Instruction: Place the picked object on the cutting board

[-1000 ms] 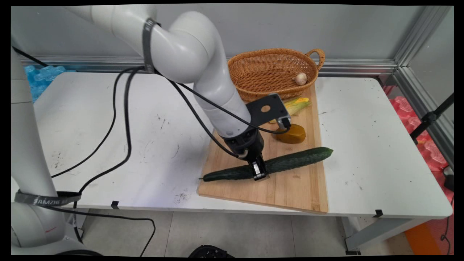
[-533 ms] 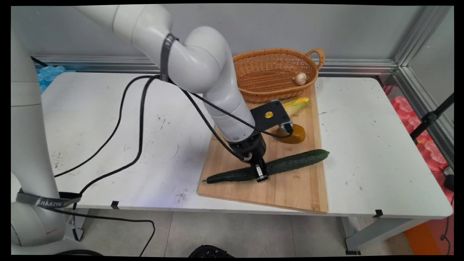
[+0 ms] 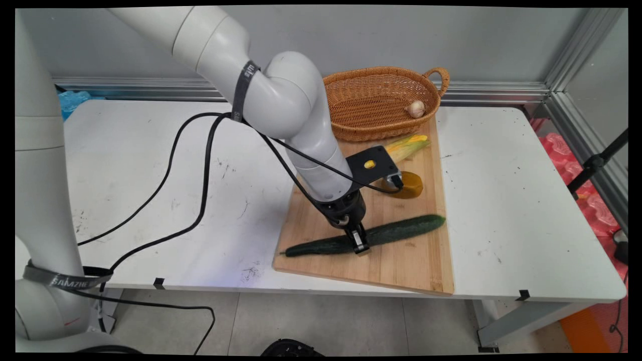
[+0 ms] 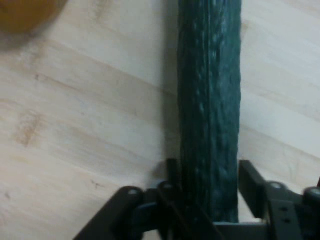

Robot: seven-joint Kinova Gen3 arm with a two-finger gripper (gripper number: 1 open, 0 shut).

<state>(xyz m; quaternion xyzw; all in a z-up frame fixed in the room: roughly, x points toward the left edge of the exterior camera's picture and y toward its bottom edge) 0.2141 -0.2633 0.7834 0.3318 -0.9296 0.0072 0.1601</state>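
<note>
Lowered and shifted a little leftward over the past second, cucumber (image 3: pixel 363 234) and end effector (image 3: pixel 359 244) together, so that the cucumber's right tip now ends inside the right edge of the cutting board (image 3: pixel 401 265) rather than poking past it. Clamped across the cucumber near its middle, fingers (image 4: pixel 252 187) pressed on both sides of the dark green, ridged body, as seen in the hand view (image 4: pixel 210 110), with the end effector (image 4: pixel 207 200) closed to the cucumber's width. Lying slantwise across the board, stem end low at the left, blunt end higher at the right; whether resting on the wood or held just clear of it, cannot tell. Behind the end effector, a rounded amber-yellow piece of produce (image 3: pixel 409 184) on the board, partly hidden by the black camera bracket (image 3: pixel 373 164), and also caught as an orange blur at the top left corner of the hand view (image 4: pixel 25 12). Farther back, an ear of corn in its husk (image 3: pixel 409 145) lying on the board's far part, just in front of a wicker basket (image 3: pixel 381 82). Inside the basket, near its right end, a head of garlic (image 3: pixel 416 108). Under everything, the white surface (image 3: pixel 501 200), scuffed with dark marks, with black cables (image 3: pixel 200 165) looping down from the arm across its left half.
</note>
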